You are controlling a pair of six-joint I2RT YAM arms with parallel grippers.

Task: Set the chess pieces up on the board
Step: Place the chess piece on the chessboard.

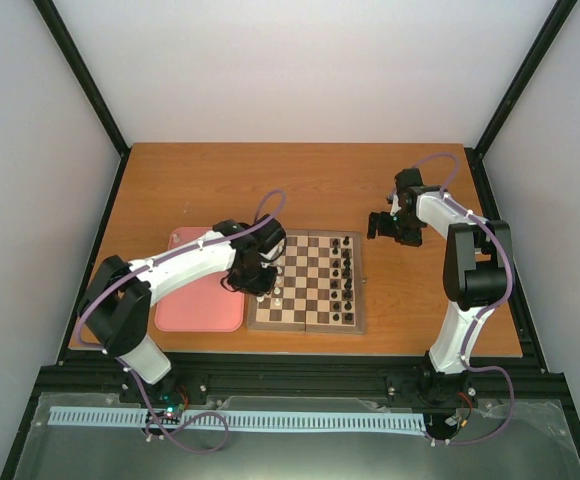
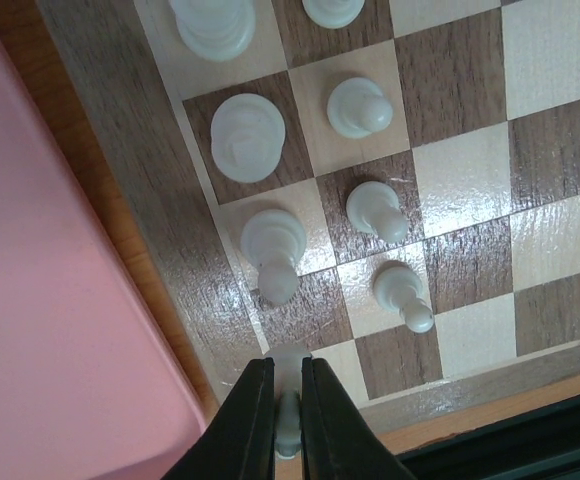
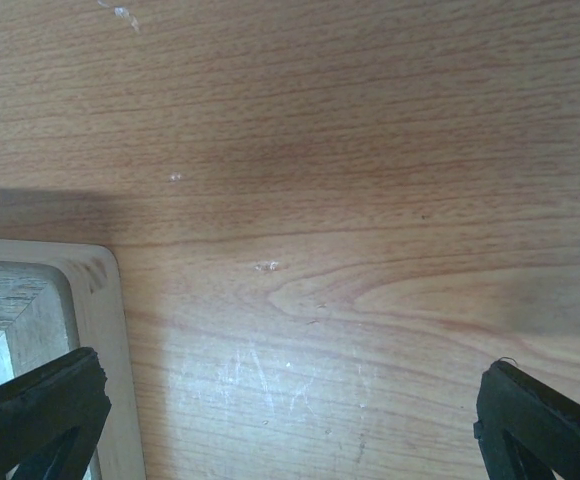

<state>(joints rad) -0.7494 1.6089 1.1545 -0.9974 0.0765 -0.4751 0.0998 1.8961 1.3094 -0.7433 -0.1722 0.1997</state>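
Observation:
The wooden chessboard (image 1: 310,300) lies mid-table. Several white chess pieces (image 1: 278,275) stand along its left columns; in the left wrist view they stand on the squares (image 2: 370,208). My left gripper (image 1: 262,293) is over the board's near left corner, shut on a white piece (image 2: 288,405) held over the left column's second square from the near edge. My right gripper (image 1: 388,226) hovers open and empty over bare table just right of the board's far right corner (image 3: 95,300); its fingertips (image 3: 40,410) stand wide apart.
A pink tray (image 1: 195,300) lies left of the board and fills the left wrist view's left side (image 2: 60,330). Black pieces (image 1: 348,270) stand along the board's right columns. The table's near edge (image 2: 530,430) is close.

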